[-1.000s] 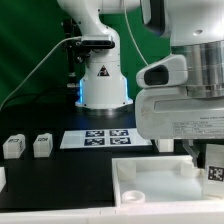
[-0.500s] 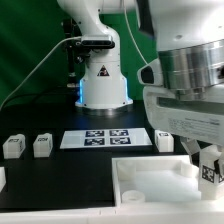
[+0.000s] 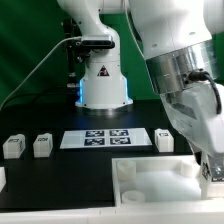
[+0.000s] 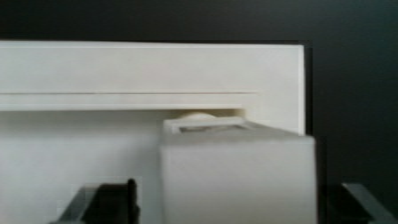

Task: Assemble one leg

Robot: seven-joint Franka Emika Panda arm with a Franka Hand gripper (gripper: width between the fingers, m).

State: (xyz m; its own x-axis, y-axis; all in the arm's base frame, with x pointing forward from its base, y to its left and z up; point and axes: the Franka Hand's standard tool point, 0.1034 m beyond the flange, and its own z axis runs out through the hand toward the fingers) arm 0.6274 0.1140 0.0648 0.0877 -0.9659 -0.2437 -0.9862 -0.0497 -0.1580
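The robot arm's gripper [image 3: 210,168] hangs at the lower right edge of the exterior frame, its fingers partly open around a leg [image 3: 212,172], a small white block with a black-and-white tag just showing between them. In the wrist view the same leg [image 4: 237,175] fills the lower centre, flanked by dark fingers [image 4: 112,203], with a rounded stub at its far end against the stepped wall of the large white tray [image 4: 107,85]. In the exterior view that tray [image 3: 150,183] spreads across the bottom right, a round hole near its corner, well left of the leg between the fingers. Just above it, mid-frame, the marker board [image 3: 105,138] lies flat on the black table [image 3: 40,175], with another leg [image 3: 165,140] just beside its right end. Two more legs [image 3: 14,146] [image 3: 42,145] stand side by side at the left, well apart from the tray. The arm's white base [image 3: 104,80] rises at upper centre before a green backdrop [image 3: 28,35]
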